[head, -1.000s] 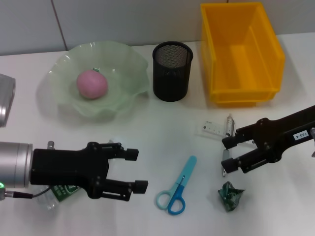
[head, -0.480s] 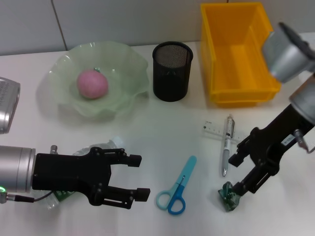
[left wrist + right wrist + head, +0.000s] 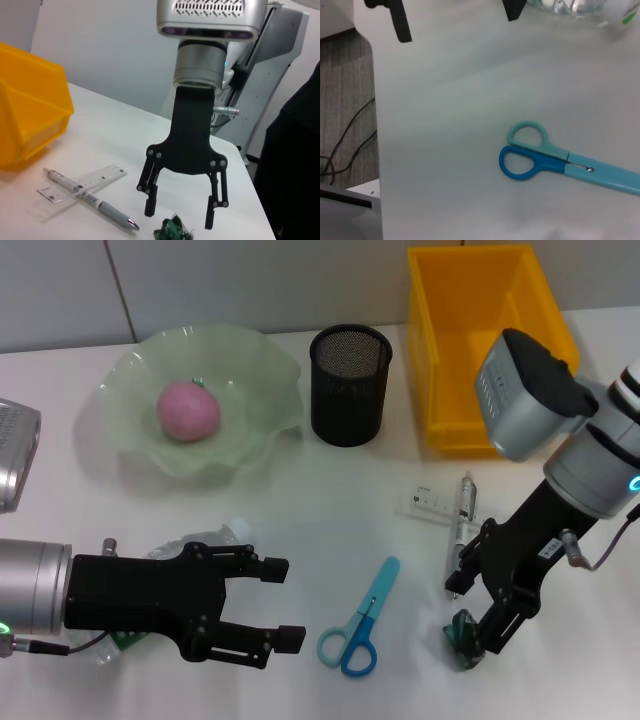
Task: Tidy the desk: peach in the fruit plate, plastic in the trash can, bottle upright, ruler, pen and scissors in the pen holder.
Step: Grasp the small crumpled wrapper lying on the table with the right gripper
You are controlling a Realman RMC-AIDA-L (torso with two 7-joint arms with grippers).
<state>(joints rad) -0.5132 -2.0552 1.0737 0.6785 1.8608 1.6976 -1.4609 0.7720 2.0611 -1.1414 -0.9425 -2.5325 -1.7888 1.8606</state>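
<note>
On the white desk, before a grey wall, the right gripper hung wide open above the green plastic, holding nothing. The left gripper was also open and empty, beside the lying bottle.

Robot lab: bare white table, plain grey wall panels, equipment stand, loose floor cables.

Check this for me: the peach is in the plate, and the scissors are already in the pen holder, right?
Not quite. The peach is in the plate, but the scissors lie flat on the desk, apart from the pen holder; the head view shows it.
</note>
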